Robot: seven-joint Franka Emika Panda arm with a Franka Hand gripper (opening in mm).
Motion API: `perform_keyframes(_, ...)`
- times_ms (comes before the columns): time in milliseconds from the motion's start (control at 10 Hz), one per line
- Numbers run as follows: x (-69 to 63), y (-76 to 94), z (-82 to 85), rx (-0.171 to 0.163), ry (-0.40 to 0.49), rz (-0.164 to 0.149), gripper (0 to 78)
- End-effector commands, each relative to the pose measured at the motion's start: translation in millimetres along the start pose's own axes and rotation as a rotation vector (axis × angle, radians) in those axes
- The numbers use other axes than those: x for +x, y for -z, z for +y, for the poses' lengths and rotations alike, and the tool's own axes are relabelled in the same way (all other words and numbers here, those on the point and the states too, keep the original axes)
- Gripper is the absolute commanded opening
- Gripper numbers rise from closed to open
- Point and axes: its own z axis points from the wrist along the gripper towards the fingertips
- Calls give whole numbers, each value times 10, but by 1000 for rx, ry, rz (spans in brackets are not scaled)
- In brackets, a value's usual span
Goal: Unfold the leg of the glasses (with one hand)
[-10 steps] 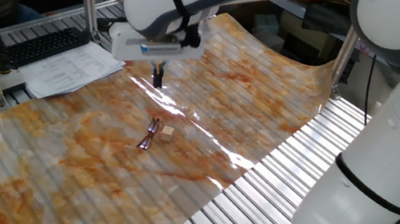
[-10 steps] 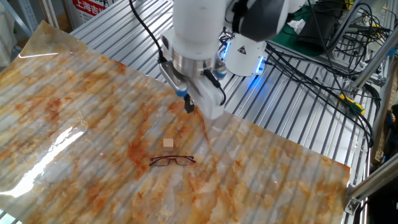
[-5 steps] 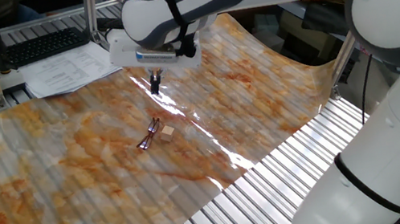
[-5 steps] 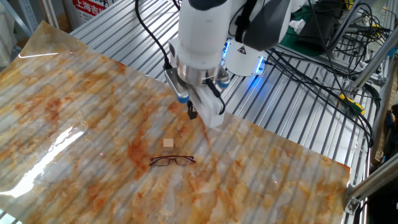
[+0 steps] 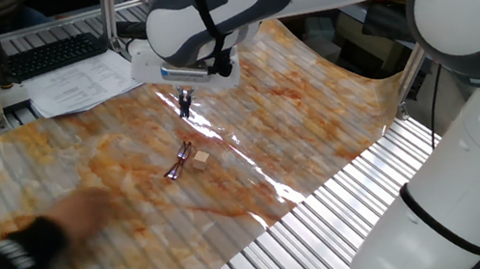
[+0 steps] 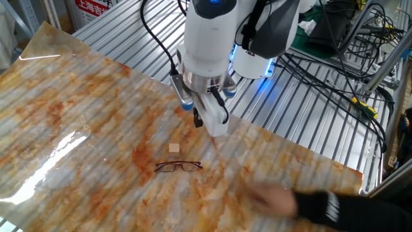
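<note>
The glasses (image 5: 180, 159) are a small pair of thin dark wire spectacles with a reddish tint. They lie flat on the marbled orange sheet, also in the other fixed view (image 6: 178, 166). The leg cannot be told apart from the frame at this size. My gripper (image 5: 183, 105) hangs above the sheet, behind the glasses and well apart from them. In the other fixed view the gripper (image 6: 198, 119) looks shut and empty.
A small tan wooden cube (image 5: 200, 158) lies beside the glasses (image 6: 174, 148). A blurred human hand in a dark sleeve (image 5: 33, 242) reaches over the sheet at the front left (image 6: 290, 201). A keyboard (image 5: 51, 55) and papers (image 5: 84, 80) lie behind the sheet.
My gripper has moved slightly toward the glasses and lower. A human hand in a dark sleeve has come into view over the sheet. The glasses and the cube have not moved.
</note>
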Motion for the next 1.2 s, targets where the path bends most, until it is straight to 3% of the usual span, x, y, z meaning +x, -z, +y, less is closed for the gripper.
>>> perform_keyframes(100,-5,9,1,-1,-26,-1,0)
perform_keyframes(200,-5,9,2,-4,-38,-15,0)
perform_keyframes(400,-5,9,2,-16,-42,-13,0)
perform_keyframes(600,-5,9,2,-49,-39,11,0)
perform_keyframes(700,-5,9,2,-99,-49,59,0)
perform_keyframes(900,-5,9,2,-80,-85,59,0)
perform_keyframes(1200,-5,9,2,-77,-132,54,0)
